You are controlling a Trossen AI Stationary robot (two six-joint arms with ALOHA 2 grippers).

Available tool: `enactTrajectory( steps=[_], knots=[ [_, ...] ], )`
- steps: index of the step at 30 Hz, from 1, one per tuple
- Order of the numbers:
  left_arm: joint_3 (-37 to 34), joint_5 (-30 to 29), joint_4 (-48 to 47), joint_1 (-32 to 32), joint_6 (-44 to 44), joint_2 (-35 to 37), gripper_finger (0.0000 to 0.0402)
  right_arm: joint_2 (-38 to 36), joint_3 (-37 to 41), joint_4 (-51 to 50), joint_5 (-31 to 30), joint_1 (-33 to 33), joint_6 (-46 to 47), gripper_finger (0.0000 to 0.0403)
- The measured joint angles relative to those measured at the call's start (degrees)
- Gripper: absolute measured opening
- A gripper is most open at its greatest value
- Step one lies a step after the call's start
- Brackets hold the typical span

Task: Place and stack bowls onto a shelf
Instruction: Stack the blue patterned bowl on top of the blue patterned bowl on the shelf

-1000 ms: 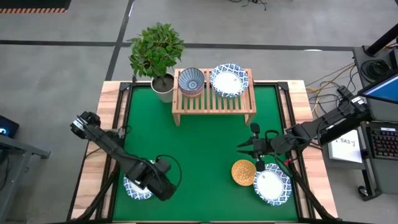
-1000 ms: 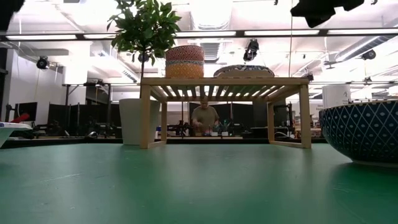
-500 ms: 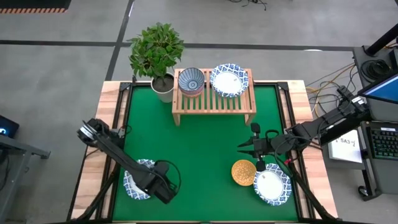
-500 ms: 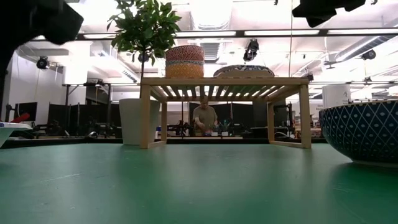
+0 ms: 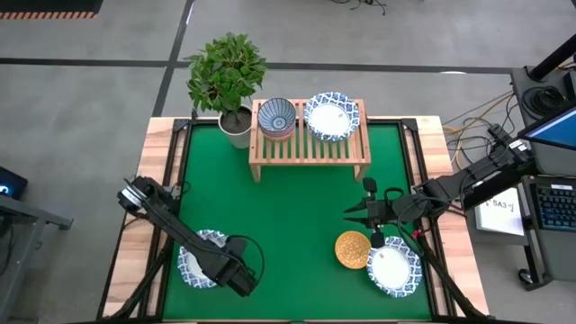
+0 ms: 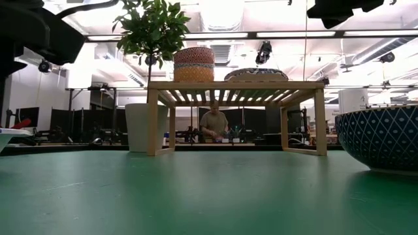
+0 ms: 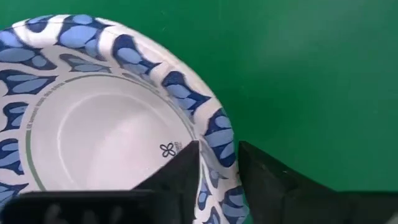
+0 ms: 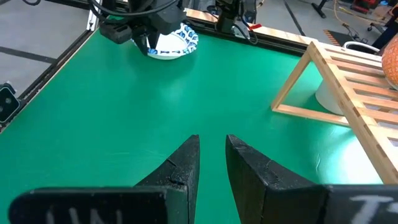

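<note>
A white bowl with a blue patterned rim (image 5: 194, 261) sits on the green mat near the table's near-left corner. My left gripper (image 5: 227, 270) is at its right rim, closing on it; the left wrist view shows it (image 7: 219, 168) astride the rim. My right gripper (image 5: 349, 213) hovers open with a narrow gap (image 8: 212, 146) above the mat, beside a yellow-orange bowl (image 5: 353, 249) and another white and blue bowl (image 5: 393, 268). On the wooden shelf (image 5: 309, 148) stand a small stack topped by a grey-blue striped bowl (image 5: 277, 115) and a white and blue bowl (image 5: 330, 115). My left gripper is about to grip the bowl by its blue patterned rim (image 7: 217, 140) on the side toward the table's right. One finger (image 7: 180, 177) is inside the bowl and the other finger (image 7: 267, 180) outside, coming from above. The bowl's base rests on the mat.
A potted plant (image 5: 227, 72) stands at the shelf's left end. The mat's middle (image 5: 288, 216) between both arms and the shelf is bare. The shelf's right third (image 5: 358, 135) holds part of a white and blue bowl. In the low view a person (image 6: 214, 123) sits in the room behind the shelf.
My left arm has shifted toward the table's near edge, uncovering more of the white and blue bowl, and its gripper has settled at the bowl's right rim. The bowl has stayed in place on the mat. The right arm has kept still.
</note>
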State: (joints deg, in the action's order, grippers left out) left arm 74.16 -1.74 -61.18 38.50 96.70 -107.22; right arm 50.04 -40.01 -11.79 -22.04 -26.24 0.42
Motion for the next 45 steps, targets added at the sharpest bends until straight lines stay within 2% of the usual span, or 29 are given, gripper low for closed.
enactTrajectory(
  steps=[5,10,14,18,21,25,31,37,45],
  knots=[
    [0.0,0.9,0.3,0.0,-1.2,0.0,0.0013,0.0,0.0,-0.1,0.0,0.0,0.0,0.0068],
    [0.1,4.5,0.6,0.0,-4.4,0.9,0.0009,-0.1,0.0,-1.8,0.0,0.0,0.8,0.0068],
    [3.7,5.8,-0.9,0.0,-13.7,1.8,0.0004,-0.6,0.1,-4.3,0.0,0.0,2.8,0.0068],
    [10.9,4.7,-2.1,0.0,-29.1,2.1,0.0002,-1.9,0.1,-5.4,0.0,0.0,3.3,0.0068],
    [17.4,-0.5,-3.5,-0.3,-38.6,2.1,0.0002,-2.9,0.1,-5.5,0.0,0.0,3.6,0.0068],
    [25.8,-11.9,-6.7,-1.4,-48.1,1.6,0.0001,-3.8,0.1,-6.6,1.0,0.0,4.3,0.0068],
    [34.5,-24.1,-7.0,-4.5,-67.1,1.5,0.0001,-4.6,0.1,-7.0,2.9,-0.1,4.1,0.0068],
    [39.4,-29.9,-5.0,-10.6,-85.3,1.5,0.0001,-5.4,0.1,-7.3,3.2,-0.2,3.2,0.0068],
    [42.4,-30.3,-0.3,-20.0,-107.3,1.5,0.0000,-6.0,0.1,-7.5,4.5,-0.2,2.6,0.0068]
  ],
)
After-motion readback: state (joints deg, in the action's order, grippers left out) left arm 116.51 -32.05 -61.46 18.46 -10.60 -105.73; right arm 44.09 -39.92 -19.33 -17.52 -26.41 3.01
